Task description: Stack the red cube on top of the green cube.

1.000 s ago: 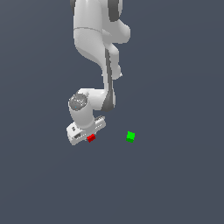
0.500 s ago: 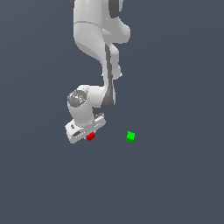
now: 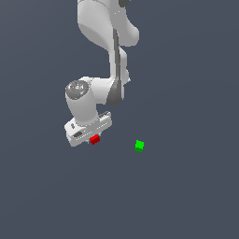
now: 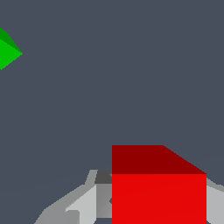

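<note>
The red cube (image 3: 94, 139) sits between the fingers of my gripper (image 3: 93, 141), just under the white hand, and appears lifted a little off the grey floor. In the wrist view the red cube (image 4: 158, 188) fills the space between the grey fingers (image 4: 89, 202); the gripper is shut on it. The green cube (image 3: 139, 145) lies on the floor to the exterior view's right of the gripper, apart from it. It also shows at the edge of the wrist view (image 4: 6, 52), cut off by the frame.
The white arm (image 3: 105, 42) comes down from above to the hand. The plain dark grey floor (image 3: 186, 196) spreads all around both cubes.
The gripper has risen slightly with the red cube in it. The green cube has not moved.
</note>
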Tool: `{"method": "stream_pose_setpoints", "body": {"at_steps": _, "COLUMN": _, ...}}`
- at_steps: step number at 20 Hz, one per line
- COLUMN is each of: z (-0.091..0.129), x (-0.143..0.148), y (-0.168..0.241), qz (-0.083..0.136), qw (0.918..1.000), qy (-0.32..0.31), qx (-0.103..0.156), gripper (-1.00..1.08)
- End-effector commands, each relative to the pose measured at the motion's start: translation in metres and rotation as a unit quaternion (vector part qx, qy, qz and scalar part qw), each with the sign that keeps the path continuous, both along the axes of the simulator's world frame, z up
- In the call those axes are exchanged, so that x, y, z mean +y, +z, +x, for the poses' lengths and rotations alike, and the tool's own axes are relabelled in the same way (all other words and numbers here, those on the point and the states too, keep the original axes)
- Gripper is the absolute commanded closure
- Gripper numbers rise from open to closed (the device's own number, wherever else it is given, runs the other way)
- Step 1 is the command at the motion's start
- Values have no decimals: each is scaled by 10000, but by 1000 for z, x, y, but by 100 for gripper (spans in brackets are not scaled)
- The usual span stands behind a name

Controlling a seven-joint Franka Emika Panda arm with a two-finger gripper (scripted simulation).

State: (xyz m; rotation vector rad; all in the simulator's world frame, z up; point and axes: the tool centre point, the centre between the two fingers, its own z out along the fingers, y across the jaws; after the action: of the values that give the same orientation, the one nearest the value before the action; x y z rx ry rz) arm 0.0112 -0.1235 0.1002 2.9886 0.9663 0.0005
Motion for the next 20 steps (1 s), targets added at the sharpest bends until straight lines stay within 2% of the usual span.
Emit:
{"method": "stream_pose_setpoints", "body": {"at_steps": 1, "z": 0, "x": 0, "y": 11, "qz": 1, "qw": 10000, "qy": 0, "qx": 3, "gripper": 108}}
{"method": "stream_pose_setpoints", "body": {"at_steps": 11, "z": 1, "x": 6, "y": 17, "qz": 1, "qw": 10000, "qy": -1, "qx": -3, "gripper": 108}}
{"method": "stream_pose_setpoints", "body": {"at_steps": 15, "z": 0, "x": 25, "y": 12, "qz": 1, "qw": 10000, "qy": -1, "qx": -3, "gripper": 108}}
{"method": "stream_pose_setpoints", "body": {"at_steps": 20, "z": 0, "x": 66, "y": 2, "qz": 1, "qw": 10000, "qy": -1, "qx": -3, "gripper": 108}}
